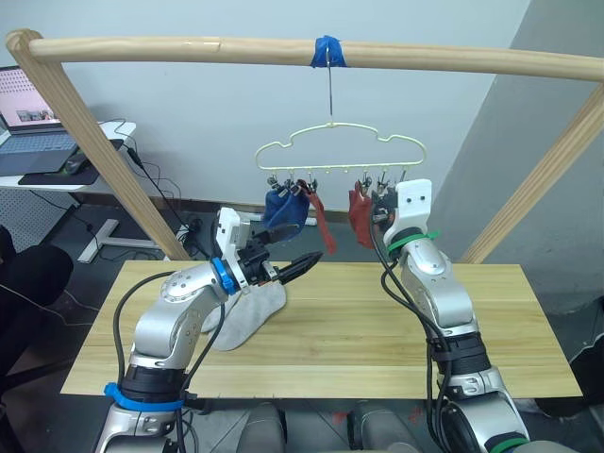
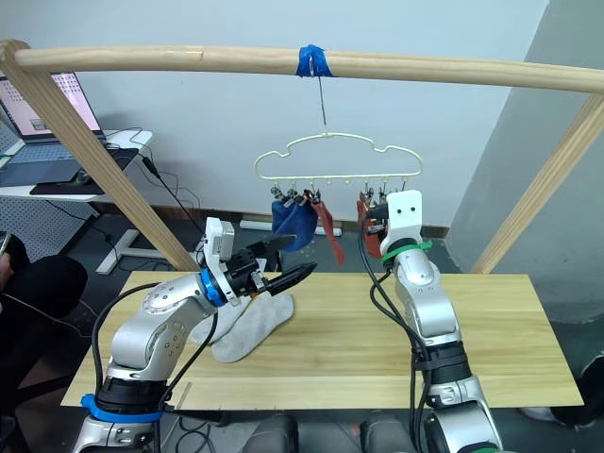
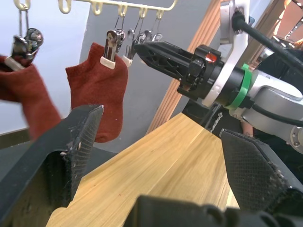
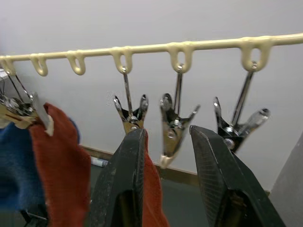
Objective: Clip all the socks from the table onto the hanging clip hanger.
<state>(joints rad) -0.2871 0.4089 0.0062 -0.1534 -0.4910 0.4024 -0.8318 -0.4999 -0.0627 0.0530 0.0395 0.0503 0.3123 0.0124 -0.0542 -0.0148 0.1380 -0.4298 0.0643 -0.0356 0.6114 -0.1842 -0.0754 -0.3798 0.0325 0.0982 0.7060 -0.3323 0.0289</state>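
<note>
While the clip hanger (image 1: 332, 151) hangs by its hook from the blue tape (image 1: 328, 51) on the wooden pole (image 1: 189, 49), four socks are already clipped to it. Two blue socks (image 1: 283, 211) hang at the left end of the clip row. A red sock (image 1: 316, 219) hangs just beside them. Another red sock (image 1: 360, 216) hangs further right, close to the right claw (image 4: 165, 175).

Two grey socks (image 1: 247, 316) lie on the table (image 1: 359, 330), on its left part, under the left arm. They touch and partly cover each other.

The right claw is held up at the clips (image 4: 173, 127). Its two black fingers (image 4: 215, 175) are spread apart a little, one on each side of a metal clip. They hold no sock. The second red sock hangs just behind the left finger in the right wrist view. Two empty clips hang near the fingers.

The left claw (image 1: 294, 268) is above the table, over the grey socks and below the blue socks. Its fingers are spread wide and hold nothing. They point toward the right arm.

Behind the table on the left stands a white desk (image 1: 57, 184) with a laptop (image 1: 33, 113) on it. Black cables (image 1: 156, 179) hang down from the desk to the floor
</note>
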